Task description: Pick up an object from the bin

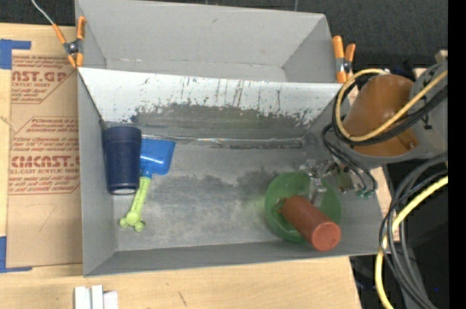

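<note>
The end effector (pixel 320 180) hangs low in the bin's front right corner, over the upper right rim of a green bowl (pixel 275 200). Its metal tip is seen from above against that rim and a tangle of small wires, so whether it is open or closed cannot be told, and nothing can be made out held in it. Behind it, toward the right, the wrist carries a rounded orange cover (pixel 382 114) looped with yellow and black cables (pixel 408 227) that trail off past the bin's right wall.

The green bowl lies on the bin floor close to the front wall. A reddish-brown cylinder (pixel 309 222) lies on its side across the bowl, one end inside it and the lighter orange end pointing toward the front right corner (it sits just below the end effector, very near it, though contact cannot be judged).

Well apart from these, at the left side of the grey metal bin (pixel 211 60), a dark blue cup (pixel 121 158) lies against the left wall. Just beside it is a blue scoop (pixel 156 157), touching the cup, whose lime green handle (pixel 137 205) runs down toward the front. The middle of the floor shows scuffed grey metal. The bin rests on a pale table (pixel 218 286).
</note>
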Tool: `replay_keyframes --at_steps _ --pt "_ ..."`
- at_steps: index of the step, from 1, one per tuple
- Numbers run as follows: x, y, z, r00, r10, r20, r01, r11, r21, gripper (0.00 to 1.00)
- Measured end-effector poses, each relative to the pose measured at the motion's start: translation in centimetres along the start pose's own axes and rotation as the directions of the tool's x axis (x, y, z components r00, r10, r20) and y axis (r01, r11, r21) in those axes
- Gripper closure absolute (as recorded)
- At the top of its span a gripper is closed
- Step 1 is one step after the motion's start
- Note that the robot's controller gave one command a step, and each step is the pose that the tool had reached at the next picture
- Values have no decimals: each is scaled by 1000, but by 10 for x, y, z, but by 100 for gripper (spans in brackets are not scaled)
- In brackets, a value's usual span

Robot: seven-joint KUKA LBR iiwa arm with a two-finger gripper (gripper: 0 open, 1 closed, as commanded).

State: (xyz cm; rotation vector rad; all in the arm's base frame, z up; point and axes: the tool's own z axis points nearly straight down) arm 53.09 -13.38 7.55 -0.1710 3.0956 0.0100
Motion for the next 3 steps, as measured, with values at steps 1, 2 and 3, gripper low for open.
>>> replay_keyframes --at_steps 1,2,3 --pt "0 0 0 1000 0 0 0 1000 0 100" --pt "1 -3 -53 999 -48 7 48 999 2 100" --pt "-20 7 -148 1000 7 12 -7 1000 3 100"
